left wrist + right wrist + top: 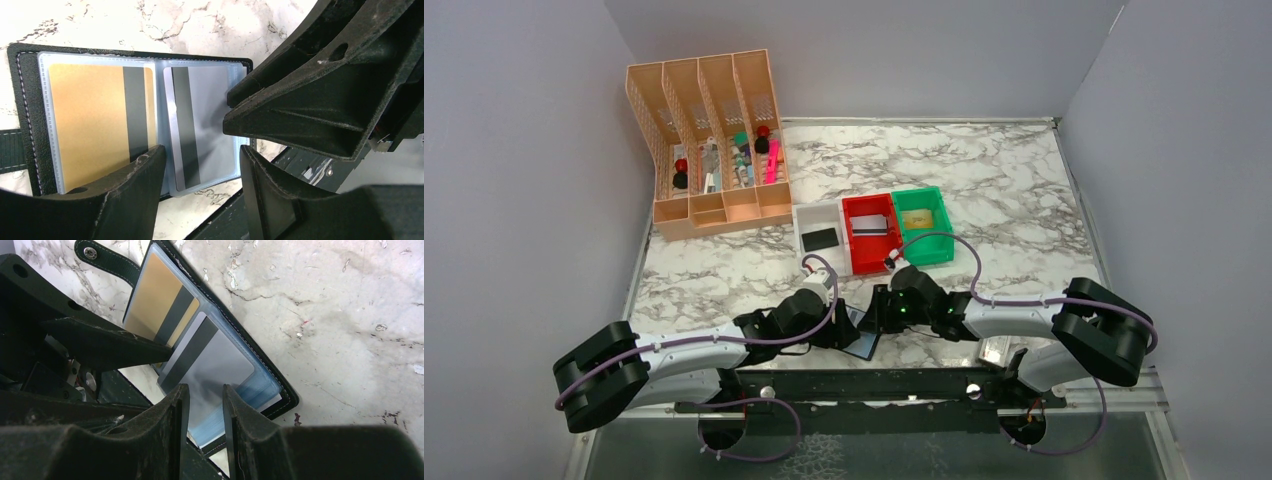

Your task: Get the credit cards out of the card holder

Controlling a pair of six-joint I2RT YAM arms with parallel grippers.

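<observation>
card holder [865, 334] lies open at near tabletop [1024, 190] edge, gold card [90, 115] and grey card [210, 115] inside. right gripper [205, 392] jaws narrow, part open over its pocket edge; left gripper [200, 160] jaws wide, empty, straddling grey card. next: pinch that card's edge only, slide out

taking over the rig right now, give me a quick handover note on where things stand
Left tool: open, poised over the open card holder, holding nothing.
Right tool: part open over the edge of the holder's clear pocket leaf, by the look of it.
The holder lies at the near table edge with a gold card and a grey card in its pockets.
Done: black card in the white tray, pale card in the red tray, yellowish card in the green tray.
Left: pull out the gold and grey cards.
</observation>
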